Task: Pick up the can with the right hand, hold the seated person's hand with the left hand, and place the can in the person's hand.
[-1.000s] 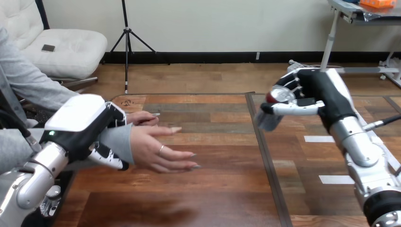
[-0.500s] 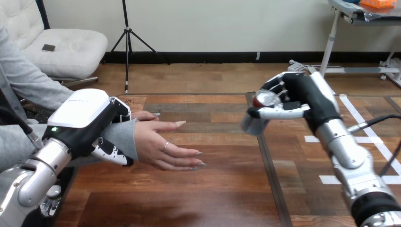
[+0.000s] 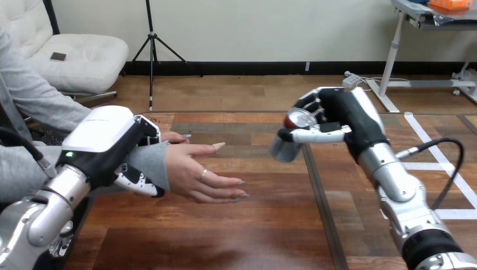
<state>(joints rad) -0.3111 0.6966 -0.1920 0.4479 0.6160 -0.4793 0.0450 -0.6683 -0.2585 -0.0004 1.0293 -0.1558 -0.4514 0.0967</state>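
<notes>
My right hand [image 3: 332, 121] is shut on the can [image 3: 288, 139], a silver can with a red top rim, held tilted above the table right of centre. My left hand [image 3: 115, 147] is curled round the wrist of the person's hand [image 3: 199, 171], over the grey sleeve. That hand is held thumb up and open above the table at the left, fingers pointing right. A gap of table separates the can from the person's fingertips. A second hand of the person [image 3: 171, 137] shows just behind my left hand.
The wooden table [image 3: 247, 225] stretches across the view, with a dark seam [image 3: 318, 197] running front to back near the middle. White tape marks [image 3: 450, 214] lie at the right.
My right hand has carried the can leftward toward the person's hand. My left hand and the held wrist have shifted slightly right and up.
</notes>
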